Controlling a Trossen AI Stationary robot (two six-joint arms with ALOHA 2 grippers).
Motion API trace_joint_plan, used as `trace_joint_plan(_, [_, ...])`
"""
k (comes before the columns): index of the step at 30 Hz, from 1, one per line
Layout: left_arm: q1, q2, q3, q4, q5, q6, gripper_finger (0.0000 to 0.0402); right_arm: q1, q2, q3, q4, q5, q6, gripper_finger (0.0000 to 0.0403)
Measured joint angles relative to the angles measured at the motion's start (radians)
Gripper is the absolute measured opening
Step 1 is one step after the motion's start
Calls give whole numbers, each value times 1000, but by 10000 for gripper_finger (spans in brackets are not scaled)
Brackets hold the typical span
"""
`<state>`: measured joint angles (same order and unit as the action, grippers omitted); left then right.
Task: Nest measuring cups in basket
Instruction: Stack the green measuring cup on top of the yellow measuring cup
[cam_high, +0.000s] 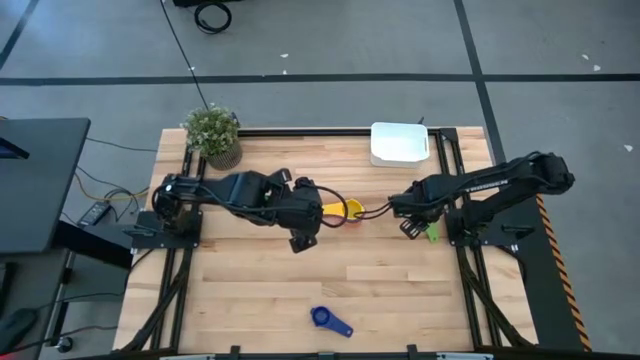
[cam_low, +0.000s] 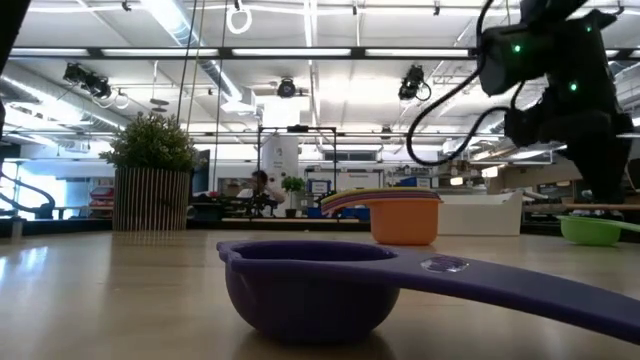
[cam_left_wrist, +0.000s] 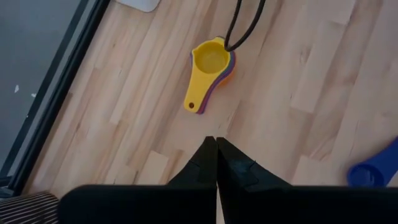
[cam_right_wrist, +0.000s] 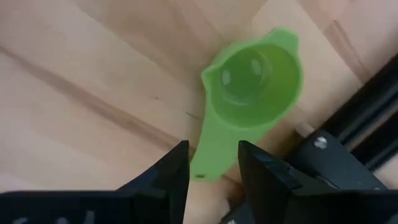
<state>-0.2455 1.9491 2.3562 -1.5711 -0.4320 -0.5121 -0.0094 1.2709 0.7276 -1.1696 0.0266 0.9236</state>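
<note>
Counter (cam_high: 260, 290) still has cups scattered; basket (cam_high: 399, 143) at the far edge looks empty as far as I can tell, so nesting isn't finished. Blue cup (cam_high: 329, 320) sits alone near the front edge. Nested stack with the yellow cup (cam_left_wrist: 209, 65) on top is mid-counter, outside the basket. Left gripper (cam_left_wrist: 216, 163) hovers near that stack, fingers clenched on nothing. Right gripper (cam_right_wrist: 211, 163) is over the green cup (cam_right_wrist: 255, 81), fingers part-open astride its handle, not gripping. Step: green cup pickup. Next: lower, close on handle, lift.

Robotics lab: ceiling strip lights (cam_low: 300, 55), benches
</note>
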Motion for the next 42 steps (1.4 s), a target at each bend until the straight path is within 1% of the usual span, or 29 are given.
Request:
trace_joint_plan(13, [20, 0, 0, 0, 12, -21, 2, -83, 0, -141, 233, 32, -109, 143])
trace_joint_plan(18, [24, 0, 0, 0, 27, -27, 2, -120, 0, -198, 317, 32, -110, 137])
trace_joint_plan(21, [28, 0, 0, 0, 27, -26, 2, -136, -3, -211, 332, 32, -109, 122])
trace_joint_plan(24, [34, 0, 0, 0, 27, -24, 2, -146, -2, -207, 325, 32, -111, 87])
trace_joint_plan(27, [38, 0, 0, 0, 27, -18, 2, -152, -1, -192, 324, 33, -113, 32])
trace_joint_plan(28, [40, 0, 0, 0, 27, -18, 2, -154, -1, -185, 322, 35, -115, 20])
trace_joint_plan(31, [42, 1, 0, 0, 26, -8, 2, -155, 1, -156, 315, 35, -115, 17])
trace_joint_plan(34, [42, 1, 0, 0, 26, 6, 2, -155, 1, -101, 251, 28, -112, 17])
trace_joint_plan(39, [41, 1, 0, 0, 27, 37, 2, -154, 1, 37, 119, 32, -74, 17])
trace_joint_plan(42, [42, 1, 0, 0, 26, 67, 2, -154, 1, 126, 68, 27, -18, 17])
